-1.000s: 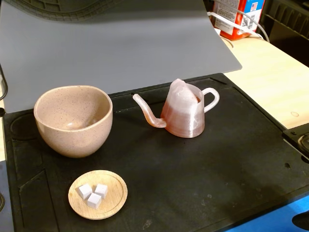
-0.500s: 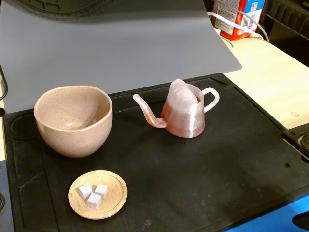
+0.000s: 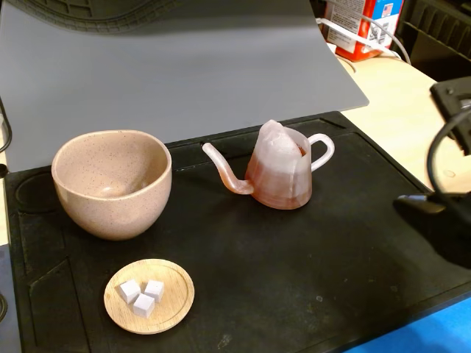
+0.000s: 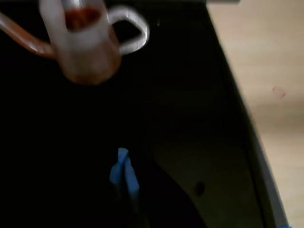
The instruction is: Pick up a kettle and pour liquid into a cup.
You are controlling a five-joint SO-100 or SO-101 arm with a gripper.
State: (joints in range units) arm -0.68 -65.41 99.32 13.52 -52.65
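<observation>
Kettle [image 3: 281,170] upright on black mat [image 3: 243,257] over the tabletop [image 3: 412,118], spout pointing left in the fixed view toward cup [image 3: 112,182], handle to the right. Kettle and cup apart, not touching. Reddish liquid [image 4: 81,18] visible inside kettle in the wrist view. Wooden dish [image 3: 149,296] with three white cubes [image 3: 143,294] near front of mat, below cup. Arm [image 3: 445,213] at right edge of fixed view, well clear of kettle. Gripper [image 4: 124,173] dark and blurred in the wrist view, blue-tipped; opening cannot be told; nothing held.
</observation>
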